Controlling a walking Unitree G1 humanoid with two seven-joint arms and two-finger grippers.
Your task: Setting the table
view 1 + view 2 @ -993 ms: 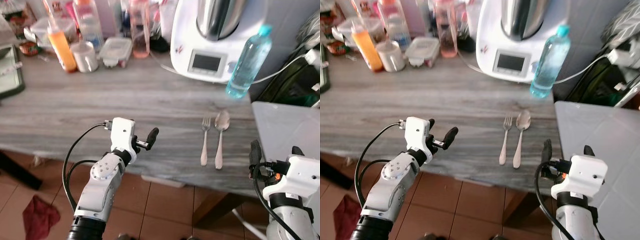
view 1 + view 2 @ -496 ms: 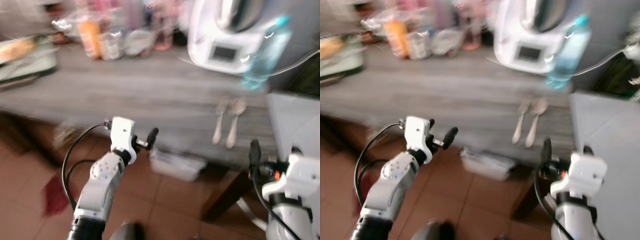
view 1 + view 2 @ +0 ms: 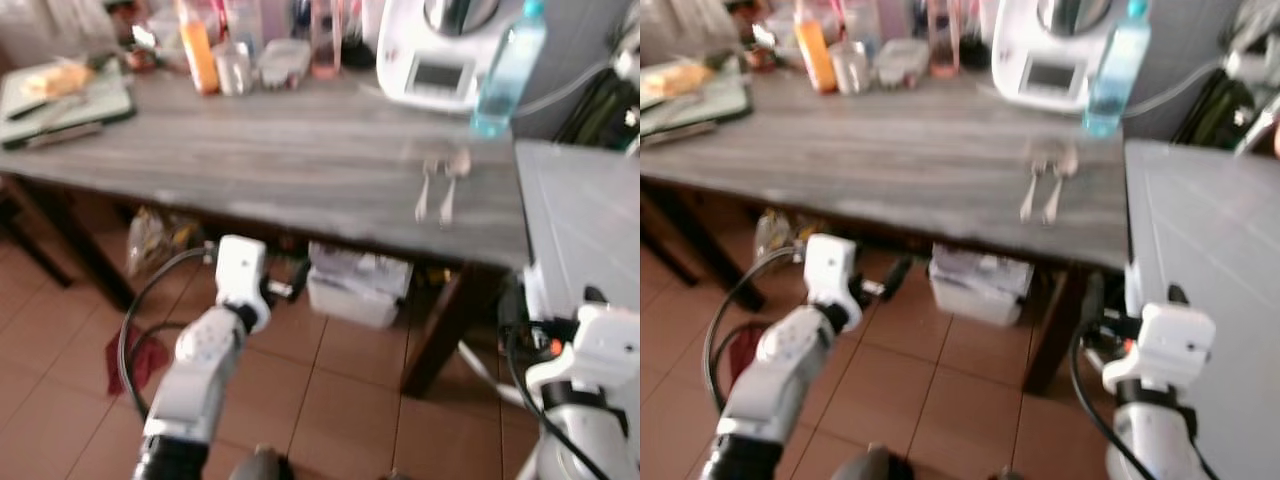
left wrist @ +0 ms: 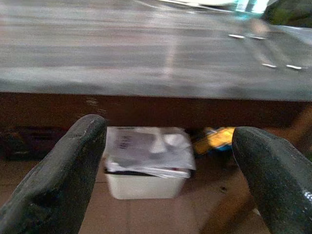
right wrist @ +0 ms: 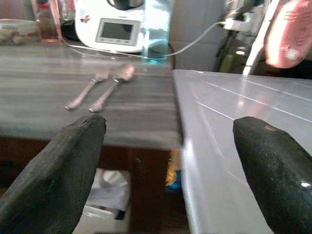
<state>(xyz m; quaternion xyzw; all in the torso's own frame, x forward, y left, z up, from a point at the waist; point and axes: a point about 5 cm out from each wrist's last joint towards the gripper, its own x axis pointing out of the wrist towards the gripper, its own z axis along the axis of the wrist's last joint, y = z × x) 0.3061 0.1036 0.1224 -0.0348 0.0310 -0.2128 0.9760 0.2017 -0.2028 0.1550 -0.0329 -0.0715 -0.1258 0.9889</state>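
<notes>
Along the far edge of the grey wood-grain table (image 3: 300,160) stands a row of containers: an orange bottle (image 3: 198,55), a pale cup (image 3: 236,70), a lidded clear box (image 3: 283,62) whose contents cannot be made out, and a tall pink-tinted bottle (image 3: 325,40). A white kitchen appliance (image 3: 440,50) with a metal bowl and a small display stands beside them, and a clear blue-capped water bottle (image 3: 508,65) stands just beside it at the table's right end. A green tray (image 3: 65,100) carrying a pale item lies at the left end. Under the table, a white bin (image 4: 146,170) holds crumpled paper or plastic, and a red cloth (image 3: 140,360) lies on the tiled floor. A fork (image 5: 87,87) and a spoon (image 5: 112,85) lie side by side on the table near its right end, touching neither gripper. A pale grey surface (image 3: 1200,230) adjoins the table on the right. The left gripper (image 4: 170,180) is held at about table height, in front of the table edge; its fingers (image 4: 58,180) are spread wide and hold nothing. The right gripper (image 5: 170,170) is low at the table's right corner; its fingers (image 5: 63,170) are likewise wide apart, empty, and well short of the cutlery.
</notes>
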